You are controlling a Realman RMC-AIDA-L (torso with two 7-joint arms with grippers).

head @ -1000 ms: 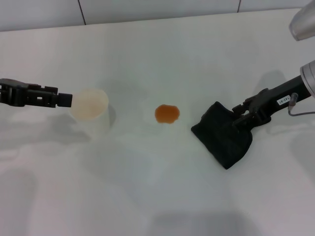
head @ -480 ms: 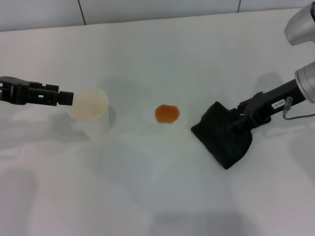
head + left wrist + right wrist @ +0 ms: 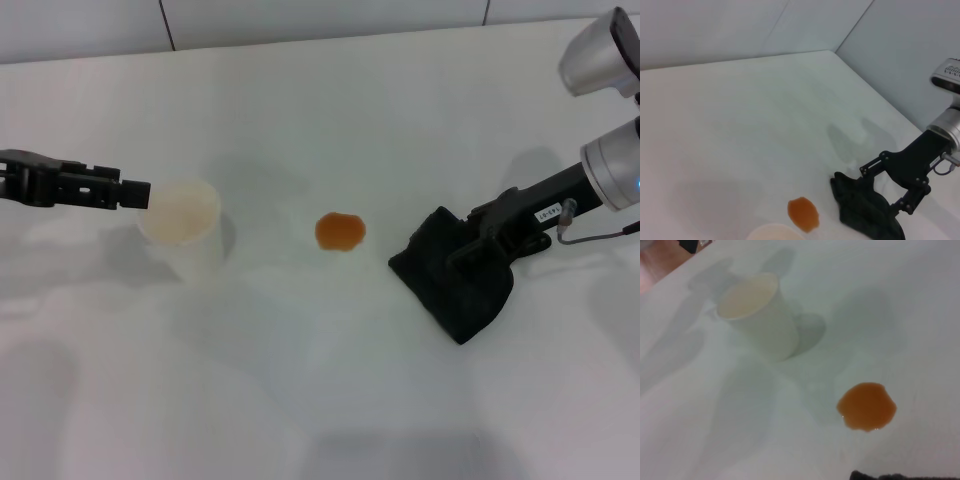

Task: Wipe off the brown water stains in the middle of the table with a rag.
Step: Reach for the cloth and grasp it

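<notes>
The brown water stain (image 3: 340, 231) is a small orange-brown blot on the white table (image 3: 330, 100); it also shows in the wrist views as the stain (image 3: 803, 214) and the stain (image 3: 866, 406). To its right lies the black rag (image 3: 455, 285), flat on the table. My right gripper (image 3: 466, 243) is low over the rag's right end. In the left wrist view this right gripper (image 3: 885, 190) is open, with its fingers (image 3: 870, 167) spread across the rag (image 3: 865, 212). Only a sliver of the rag (image 3: 900, 476) shows in the right wrist view. My left gripper (image 3: 135, 192) hovers at the far left.
A white paper cup (image 3: 182, 228) stands upright left of the stain, just beside the left gripper's tip; the cup (image 3: 760, 315) also shows in the right wrist view. A tiled wall (image 3: 320, 15) rises behind the table's far edge.
The right gripper has reached a little further over the rag towards the stain while its wrist rose. The left gripper barely moved. Rag, stain and cup have not moved.
</notes>
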